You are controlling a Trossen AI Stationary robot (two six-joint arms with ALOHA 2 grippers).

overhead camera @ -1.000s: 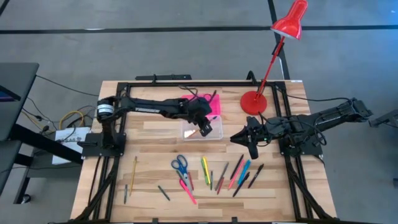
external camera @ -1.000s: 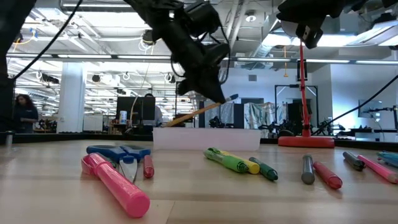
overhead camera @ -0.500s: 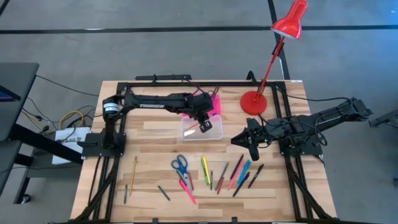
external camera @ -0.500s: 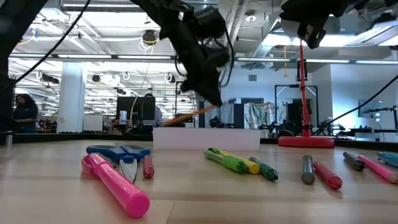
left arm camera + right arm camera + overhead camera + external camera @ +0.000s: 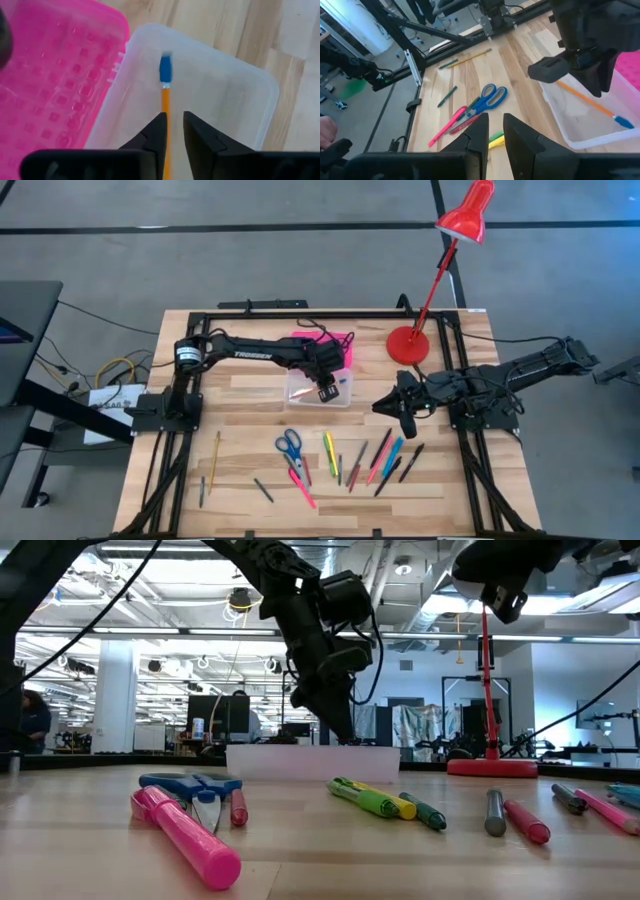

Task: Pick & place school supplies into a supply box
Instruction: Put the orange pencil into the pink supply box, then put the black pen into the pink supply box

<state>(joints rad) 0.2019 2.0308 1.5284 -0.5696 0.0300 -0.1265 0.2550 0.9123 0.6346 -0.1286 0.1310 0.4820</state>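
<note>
The supply box stands open at mid-table, its clear base [image 5: 318, 390] beside its pink lid [image 5: 338, 345]. My left gripper [image 5: 173, 120] reaches down into the base, its fingers a narrow gap apart. An orange pencil [image 5: 165, 100] with a blue cap [image 5: 165, 67] runs out from between them and lies slanting across the base [image 5: 590, 102]. My right gripper [image 5: 405, 415] hangs above the table right of the box, a narrow gap between its fingers and nothing in it. More school supplies lie toward the near edge: blue scissors [image 5: 290, 445] and several pens and markers [image 5: 370, 462]. My left gripper's fingers [image 5: 159, 131] come from above, slanting down into the clear base, and lie along the pencil. The pencil's uncapped part [image 5: 165, 112] runs beside one finger's inner edge, with a gap to the other finger. I cannot tell whether either finger touches it.
A red desk lamp stands on its round base [image 5: 408, 343] at the far right, its stem leaning over the table's edge. A yellow pencil [image 5: 214, 460] and small dark pens lie near the left front. A black frame rims the table.
My left gripper has sunk toward the box and tipped more steeply downward. The orange pencil, which stuck up slanting above the box's wall, is now down inside the clear base. The box has slid slightly toward the table's left.
</note>
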